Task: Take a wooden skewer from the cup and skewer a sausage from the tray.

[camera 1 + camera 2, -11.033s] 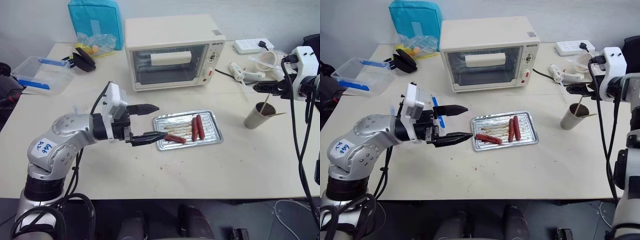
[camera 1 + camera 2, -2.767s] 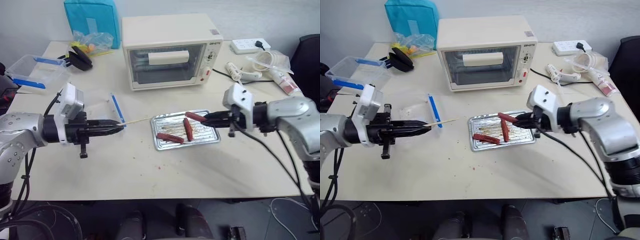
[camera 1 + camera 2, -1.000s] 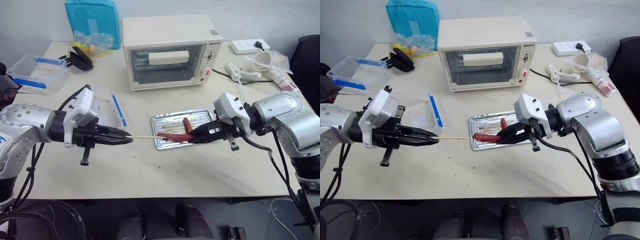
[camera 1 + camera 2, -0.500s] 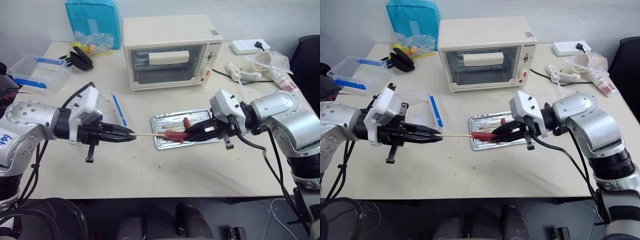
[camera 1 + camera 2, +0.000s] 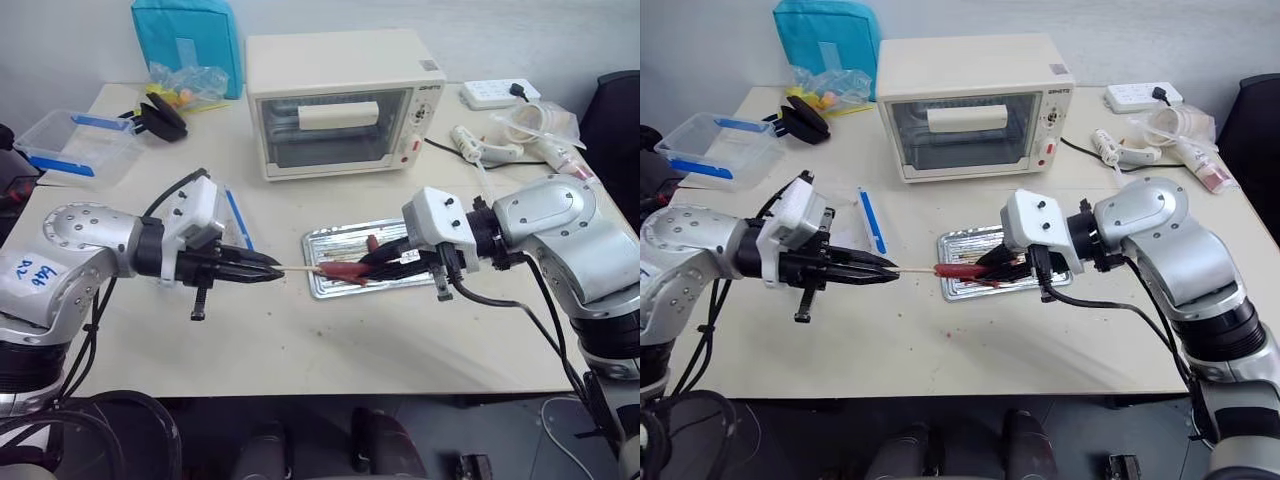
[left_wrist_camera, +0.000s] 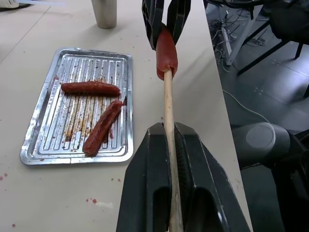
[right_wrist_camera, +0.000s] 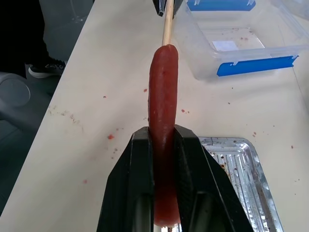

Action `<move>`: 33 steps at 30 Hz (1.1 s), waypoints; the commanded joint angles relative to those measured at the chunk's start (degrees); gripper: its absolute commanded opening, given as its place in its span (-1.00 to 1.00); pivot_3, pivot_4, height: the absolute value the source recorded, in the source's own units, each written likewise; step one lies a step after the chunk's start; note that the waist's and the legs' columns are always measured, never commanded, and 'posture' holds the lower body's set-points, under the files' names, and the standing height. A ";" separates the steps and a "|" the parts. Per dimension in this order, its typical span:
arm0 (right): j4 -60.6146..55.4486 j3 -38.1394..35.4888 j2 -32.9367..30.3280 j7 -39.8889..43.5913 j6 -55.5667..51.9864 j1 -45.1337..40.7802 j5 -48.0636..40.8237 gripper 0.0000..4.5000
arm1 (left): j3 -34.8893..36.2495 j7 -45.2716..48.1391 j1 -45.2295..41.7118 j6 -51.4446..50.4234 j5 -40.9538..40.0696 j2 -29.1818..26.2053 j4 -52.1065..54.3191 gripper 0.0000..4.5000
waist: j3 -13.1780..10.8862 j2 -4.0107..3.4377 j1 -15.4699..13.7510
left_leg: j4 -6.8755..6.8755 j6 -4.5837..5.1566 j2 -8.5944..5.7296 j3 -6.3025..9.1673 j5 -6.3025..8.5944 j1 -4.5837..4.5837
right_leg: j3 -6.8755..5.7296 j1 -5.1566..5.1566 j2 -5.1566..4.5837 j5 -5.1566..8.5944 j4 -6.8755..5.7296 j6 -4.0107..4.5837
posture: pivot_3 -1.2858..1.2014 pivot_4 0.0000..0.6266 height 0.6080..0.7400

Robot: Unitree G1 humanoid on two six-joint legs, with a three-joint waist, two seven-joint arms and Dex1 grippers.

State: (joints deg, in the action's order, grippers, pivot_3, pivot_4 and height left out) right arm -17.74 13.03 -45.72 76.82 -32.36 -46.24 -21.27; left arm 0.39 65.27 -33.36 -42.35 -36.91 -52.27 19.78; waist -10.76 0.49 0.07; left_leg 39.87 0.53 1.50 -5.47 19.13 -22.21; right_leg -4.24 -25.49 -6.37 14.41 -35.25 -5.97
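Note:
My left gripper (image 5: 272,268) is shut on the wooden skewer (image 6: 167,111), which points level toward the right. My right gripper (image 5: 368,264) is shut on a reddish-brown sausage (image 7: 162,116) and holds it lengthwise just above the near-left part of the silver tray (image 5: 425,232). The skewer's tip (image 5: 920,269) is in the sausage's left end (image 5: 940,269). How deep it sits I cannot tell. Two more sausages (image 6: 90,88) lie in the tray (image 6: 34,145). The cup (image 6: 105,12) stands beyond the tray.
A white oven (image 5: 340,100) stands behind the tray. A clear plastic box with blue clips (image 5: 75,145) sits at the far left, with another clear, blue-clipped piece (image 5: 235,215) near my left arm. A power strip (image 5: 495,92) and cables lie at the back right.
My left gripper has moved right with the skewer, pushing its tip deeper into the sausage's end. My right wrist has rolled a little, still gripping the sausage.

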 commanded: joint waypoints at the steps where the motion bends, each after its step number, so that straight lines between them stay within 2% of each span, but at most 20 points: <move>1: -4.80 -0.01 2.16 0.12 2.28 -2.35 -1.79 -0.81 | -1.02 -1.90 -1.32 1.32 0.99 1.81 1.61 -1.00 | 0.00 0.00 0.00 | 0.01 0.00 0.00 0.00 0.00 0.00 | 0.00 0.00 0.00 0.00 0.00 0.00 | 0.03 -0.52 1.00; 3: -4.25 0.07 1.93 0.08 1.93 -2.28 -1.21 -0.81 | -0.40 -1.99 -0.93 1.38 1.30 1.96 1.61 -1.00 | 0.00 0.00 0.02 | 0.03 0.00 0.00 0.00 0.00 0.00 | 0.00 0.00 0.00 0.00 -0.02 0.00 | 0.03 -0.52 1.00; 8: -3.99 -0.88 2.33 -1.92 1.26 -1.99 -0.11 -0.19 | 3.64 -4.25 2.09 0.79 1.15 1.36 2.61 -1.00 | 0.00 0.00 0.14 | 0.05 -0.01 0.05 0.09 0.01 0.02 | 0.02 -0.01 0.02 0.01 -0.10 0.02 | 0.03 -0.52 1.00; 14: 1.17 -4.23 1.41 -3.33 0.10 -5.03 -0.98 -0.19 | 13.18 -14.18 10.20 -3.33 -0.63 1.95 9.19 -1.00 | 0.00 0.00 0.13 | 0.11 0.03 0.18 0.17 0.05 0.03 | 0.06 -0.02 -0.08 0.02 -0.17 0.03 | 0.03 -0.52 1.00; 17: 3.77 -6.72 0.95 -4.31 -2.24 -6.92 -2.68 -0.19 | 19.82 -23.80 15.33 -7.64 0.09 4.13 14.34 -1.00 | 0.00 0.00 0.12 | 0.10 0.06 0.21 0.18 0.06 0.05 | 0.08 -0.02 -0.12 0.02 -0.17 0.03 | 0.03 -0.52 1.00; 21: 4.28 -9.85 0.24 -5.10 -7.20 -7.71 -6.48 -0.19 | 27.10 -43.18 18.38 -18.44 0.67 13.74 23.87 -1.00 | 0.01 0.03 -0.09 | 0.10 0.09 0.22 0.20 0.09 0.04 | 0.10 0.00 -0.17 0.01 -0.18 0.02 | 0.03 -0.52 1.00; 26: 5.41 -9.81 0.90 -6.27 -8.32 -9.55 -7.05 -0.19 | 27.63 -63.63 18.19 -28.79 7.30 27.79 32.01 -1.00 | 0.06 0.15 -0.07 | 0.13 0.11 0.16 0.18 0.10 0.07 | 0.19 0.01 -0.20 -0.01 -0.23 -0.01 | 0.03 -0.52 1.00; 33: 5.57 -8.94 1.91 -7.14 -8.91 -11.28 -8.01 -0.19 | 26.63 -75.13 17.93 -31.95 15.25 38.08 32.03 -1.00 | 0.06 0.17 -0.02 | 0.13 0.05 0.18 0.16 0.12 0.10 | 0.17 0.01 -0.16 0.00 -0.23 0.00 | 0.03 -0.52 1.00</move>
State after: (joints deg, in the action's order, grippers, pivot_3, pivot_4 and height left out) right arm -11.22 4.93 -43.73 69.98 -41.41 -55.67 -28.41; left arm 26.62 -8.01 -15.32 -74.48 -23.63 -14.44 49.81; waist -10.70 0.65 0.05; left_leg 40.00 0.59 1.68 -5.31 19.25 -22.11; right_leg -4.07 -25.48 -6.54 14.41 -35.47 -5.97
